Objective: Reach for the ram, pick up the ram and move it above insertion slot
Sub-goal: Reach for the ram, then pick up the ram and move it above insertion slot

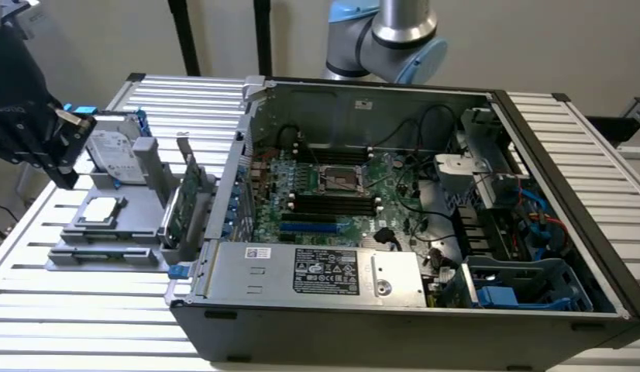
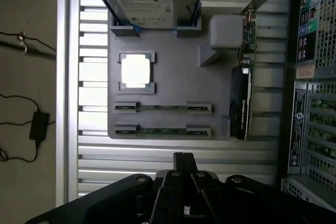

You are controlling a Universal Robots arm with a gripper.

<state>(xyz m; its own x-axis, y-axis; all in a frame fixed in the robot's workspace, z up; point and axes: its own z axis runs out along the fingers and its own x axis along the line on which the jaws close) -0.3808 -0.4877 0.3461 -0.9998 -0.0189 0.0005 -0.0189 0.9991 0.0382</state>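
Two rams lie side by side in slots of a grey holder [image 2: 173, 82]: one long thin green stick [image 2: 163, 130] closer to my gripper, the other [image 2: 161, 107] just beyond it. My gripper [image 2: 182, 157] hovers above the holder's edge, short of the nearer ram, its fingers together with nothing between them. In the exterior view the gripper [image 1: 63, 180] hangs at the far left, over the holder [image 1: 124, 225]. The black memory slots [image 1: 335, 204] sit on the motherboard inside the open computer case [image 1: 403, 310].
The holder also carries a silver hard drive [image 2: 149, 1], a square processor [image 2: 136, 71] and an upright expansion card with a metal bracket [image 2: 241, 98]. The case's side wall [image 1: 232, 178] rises between holder and motherboard. Cables [image 1: 434, 232] and a drive cage [image 1: 527, 283] crowd the case.
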